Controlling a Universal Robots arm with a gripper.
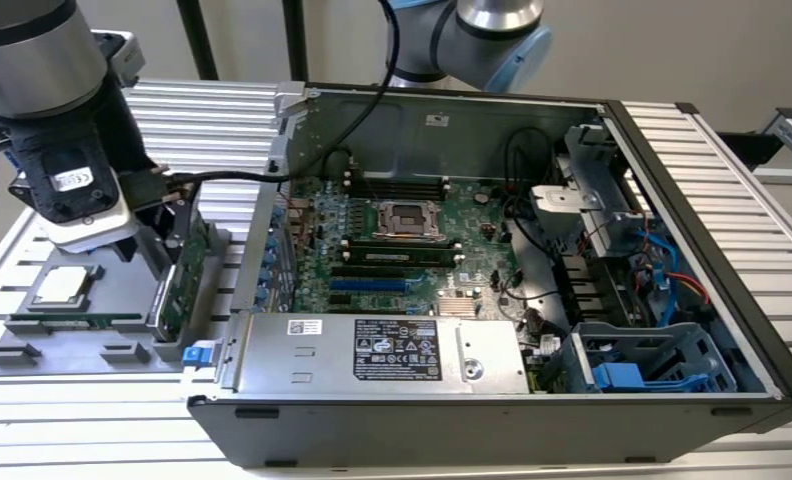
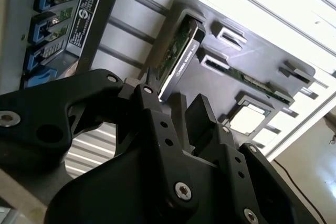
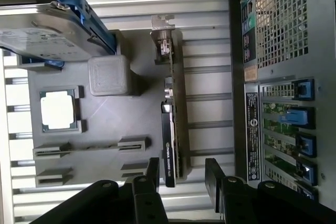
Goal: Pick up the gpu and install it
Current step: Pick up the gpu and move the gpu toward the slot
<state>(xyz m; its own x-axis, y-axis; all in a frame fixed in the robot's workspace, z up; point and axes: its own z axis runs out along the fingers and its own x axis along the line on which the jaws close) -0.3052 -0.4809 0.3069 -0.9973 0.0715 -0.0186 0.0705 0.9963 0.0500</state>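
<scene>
Pick step: my claw [image 3: 182, 167] hangs open over the gpu [image 3: 176, 124] upright in its tray [image 3: 105, 124]; closing needs square alignment.

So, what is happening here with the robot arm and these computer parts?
The robot arm holds its gripper low over the gray parts tray, which lies beside the open computer case. The gpu stands on its edge in the tray. The jaws are open, one on each side of one end of the card, and have not closed on it. The card is not yet lifted or installed.
</scene>
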